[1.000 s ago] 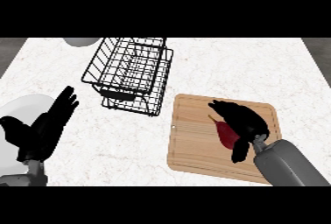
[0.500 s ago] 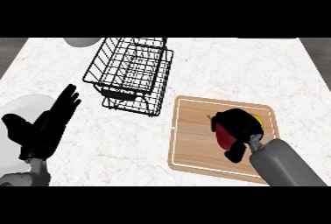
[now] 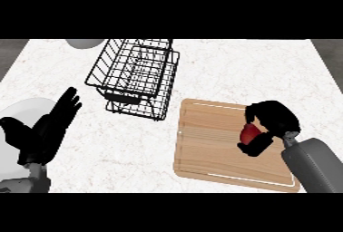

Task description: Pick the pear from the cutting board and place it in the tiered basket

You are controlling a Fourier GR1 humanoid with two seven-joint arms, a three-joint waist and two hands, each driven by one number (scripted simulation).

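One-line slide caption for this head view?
Right hand curled round the red pear over the cutting board, black tiered basket nearby.

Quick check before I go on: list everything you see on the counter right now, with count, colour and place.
Pear: one, red, over the cutting board's right part, inside the right hand's curled fingers.
Cutting board: one, light wood, right of centre.
Tiered basket: one, black wire, top centre.
Plate: one, white, left edge, partly behind the left hand.
Pale round object: one, white-grey, top edge, cut off; cannot identify.
Counter: one, white marble.
Left hand: black, open, resting at left.
Right hand: black, curled round the pear.
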